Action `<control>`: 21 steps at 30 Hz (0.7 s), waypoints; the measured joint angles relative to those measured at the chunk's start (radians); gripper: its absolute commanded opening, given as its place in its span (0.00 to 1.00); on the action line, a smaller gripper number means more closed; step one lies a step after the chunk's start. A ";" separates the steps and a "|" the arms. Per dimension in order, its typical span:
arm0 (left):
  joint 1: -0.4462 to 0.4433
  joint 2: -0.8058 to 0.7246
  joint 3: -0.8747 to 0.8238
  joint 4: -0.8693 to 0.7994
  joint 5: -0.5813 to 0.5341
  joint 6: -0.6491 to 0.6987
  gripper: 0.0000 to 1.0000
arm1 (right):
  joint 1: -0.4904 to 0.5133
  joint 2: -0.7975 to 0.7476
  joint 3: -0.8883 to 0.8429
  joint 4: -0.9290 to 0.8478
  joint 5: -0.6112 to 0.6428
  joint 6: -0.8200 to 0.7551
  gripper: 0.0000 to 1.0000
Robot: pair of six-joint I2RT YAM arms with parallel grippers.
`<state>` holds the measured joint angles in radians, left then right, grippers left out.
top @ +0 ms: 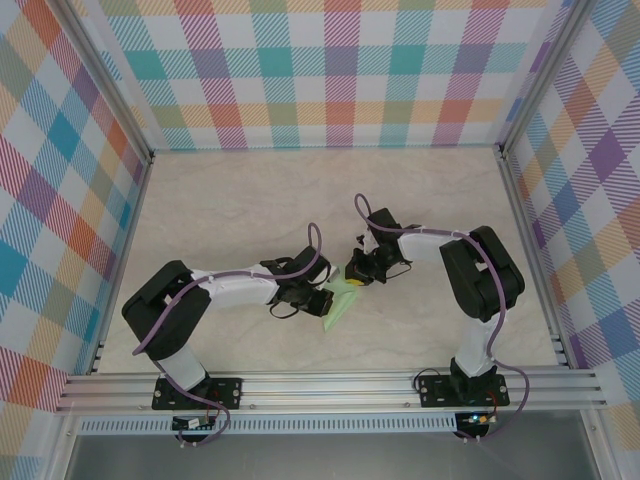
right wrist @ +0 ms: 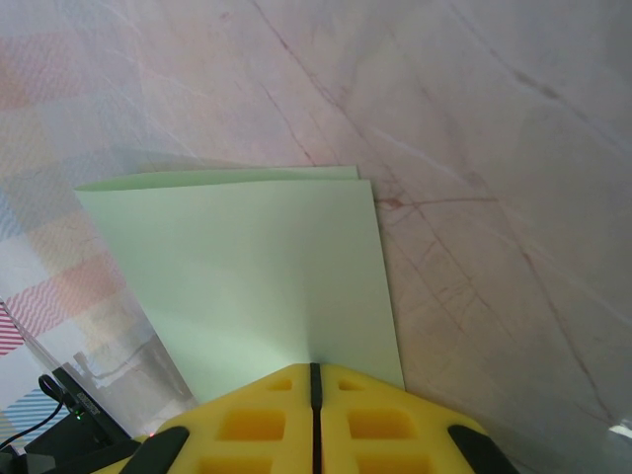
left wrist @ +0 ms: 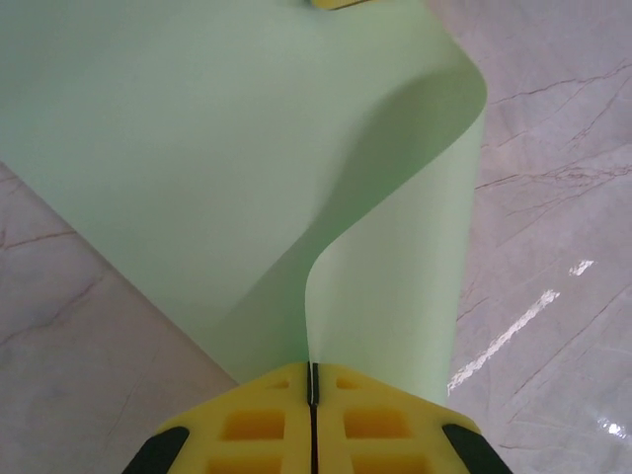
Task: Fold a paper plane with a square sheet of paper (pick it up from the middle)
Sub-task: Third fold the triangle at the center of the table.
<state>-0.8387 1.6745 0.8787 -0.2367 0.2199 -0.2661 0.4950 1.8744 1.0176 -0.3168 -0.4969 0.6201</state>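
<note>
The square sheet of paper (top: 340, 300) is plain pale green and hangs between both grippers, just above the marble table near its middle. In the left wrist view the sheet (left wrist: 197, 148) curls over in a soft loop, and my left gripper (left wrist: 313, 385) is shut on its near edge. In the right wrist view the sheet (right wrist: 257, 267) lies doubled in two flat layers with their edges nearly matching, and my right gripper (right wrist: 315, 373) is shut on it. From above, the left gripper (top: 323, 302) holds the paper's left side and the right gripper (top: 360, 273) its upper right. The paper plane is not made yet.
The pale marble tabletop (top: 250, 210) spreads around the arms. Checked walls (top: 320, 70) on aluminium frames close in the back and both sides. A metal rail (top: 330, 385) runs along the near edge.
</note>
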 measured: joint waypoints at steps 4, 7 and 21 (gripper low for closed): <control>0.000 0.000 0.000 0.007 -0.001 0.000 0.07 | 0.000 0.000 0.000 0.000 0.000 0.000 0.08; 0.000 0.000 0.000 0.006 -0.003 0.000 0.07 | 0.000 0.000 0.000 0.000 0.000 0.000 0.08; 0.000 0.000 -0.017 0.005 -0.005 -0.007 0.07 | 0.003 -0.002 0.000 -0.002 0.008 0.000 0.09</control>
<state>-0.8387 1.6745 0.8616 -0.2314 0.2150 -0.2729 0.4976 1.8721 1.0176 -0.3187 -0.4889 0.6201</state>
